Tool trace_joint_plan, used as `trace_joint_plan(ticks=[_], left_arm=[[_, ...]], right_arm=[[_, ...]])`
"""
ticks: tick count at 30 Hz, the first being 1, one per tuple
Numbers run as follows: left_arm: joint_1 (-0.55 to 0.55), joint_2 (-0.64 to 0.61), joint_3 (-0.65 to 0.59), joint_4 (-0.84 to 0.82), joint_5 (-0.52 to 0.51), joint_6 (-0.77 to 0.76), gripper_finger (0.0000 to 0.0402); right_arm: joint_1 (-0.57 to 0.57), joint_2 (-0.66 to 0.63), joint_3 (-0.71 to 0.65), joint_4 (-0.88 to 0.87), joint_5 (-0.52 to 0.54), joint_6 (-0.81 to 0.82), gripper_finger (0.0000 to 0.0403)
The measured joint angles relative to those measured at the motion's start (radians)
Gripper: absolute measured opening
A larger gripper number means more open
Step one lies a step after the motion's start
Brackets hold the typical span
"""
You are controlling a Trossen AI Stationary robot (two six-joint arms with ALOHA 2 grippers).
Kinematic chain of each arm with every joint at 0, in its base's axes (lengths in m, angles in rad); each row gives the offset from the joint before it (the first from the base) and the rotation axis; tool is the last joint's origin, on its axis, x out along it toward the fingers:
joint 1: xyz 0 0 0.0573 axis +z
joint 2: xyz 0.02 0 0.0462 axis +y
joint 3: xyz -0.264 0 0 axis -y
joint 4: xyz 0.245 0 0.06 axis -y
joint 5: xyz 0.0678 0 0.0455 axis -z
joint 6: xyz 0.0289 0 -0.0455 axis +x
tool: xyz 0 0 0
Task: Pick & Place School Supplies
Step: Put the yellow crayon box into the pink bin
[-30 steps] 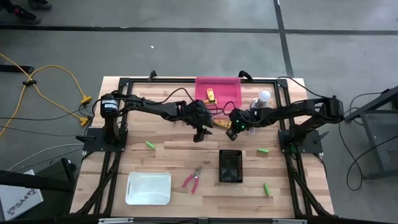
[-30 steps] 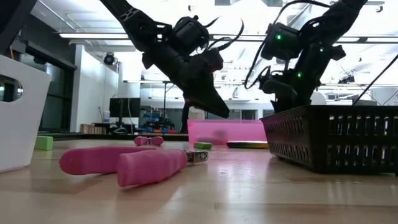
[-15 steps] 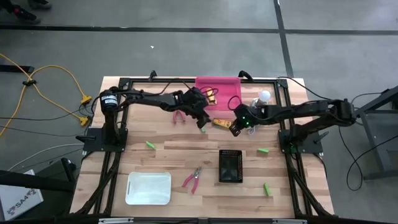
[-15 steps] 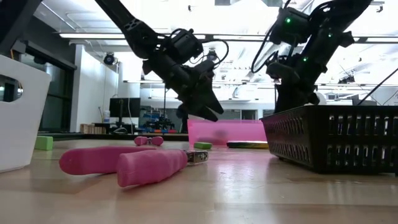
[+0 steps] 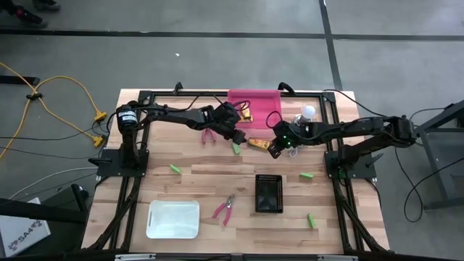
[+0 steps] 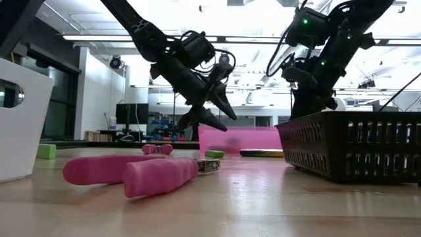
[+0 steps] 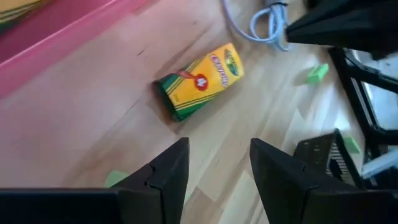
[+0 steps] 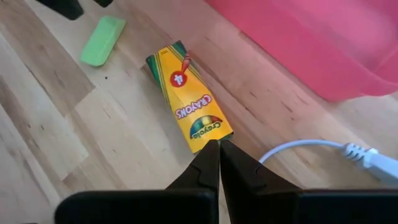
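A yellow-and-green crayon box (image 5: 258,143) (image 7: 199,81) (image 8: 186,96) lies flat on the table in front of the pink tray (image 5: 254,104). My left gripper (image 5: 236,139) (image 7: 217,146) hovers open to its left, above a green block (image 5: 236,148). My right gripper (image 5: 273,151) (image 8: 217,146) is shut, with its tips at the box's right end. One pair of pink pliers (image 5: 208,136) lies left of the left gripper, another (image 5: 225,208) near the front. A second crayon box (image 5: 246,111) lies in the tray. My right gripper comes slanting down from the table's right, and its shut fingertips (image 8: 214,155) stand at the crayon box's end (image 8: 208,134). I cannot tell whether they touch it. The box lies flat on the wood.
A black mesh basket (image 5: 268,193) and a white bin (image 5: 173,219) sit near the front edge. Green blocks lie at the left (image 5: 175,169), the right (image 5: 307,175) and the front right (image 5: 311,219). A white bulb (image 5: 308,111) and its coiled cable (image 8: 348,149) lie right of the tray.
My left gripper has moved toward the far edge and has opened in the low view. The pink pliers and the green block that it hid now show on the table. My right gripper has risen a little.
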Motion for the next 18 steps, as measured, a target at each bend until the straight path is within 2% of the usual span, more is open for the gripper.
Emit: trace_joint_plan(ticks=[5, 11, 18], left_arm=[[-0.029, 0.0, 0.0, -0.005, -0.142, -0.069, 0.0165], [-0.042, 0.0, 0.012, -0.016, -0.219, -0.166, 0.0163], [-0.07, 0.002, 0.013, -0.013, -0.298, -0.207, 0.014]], right_arm=[[0.0, 0.0, 0.0, -0.011, 0.025, -0.024, 0.0002], [0.0, 0.0, 0.0, -0.035, 0.039, -0.043, 0.0002], [0.0, 0.0, 0.0, -0.037, 0.039, -0.043, 0.0002]])
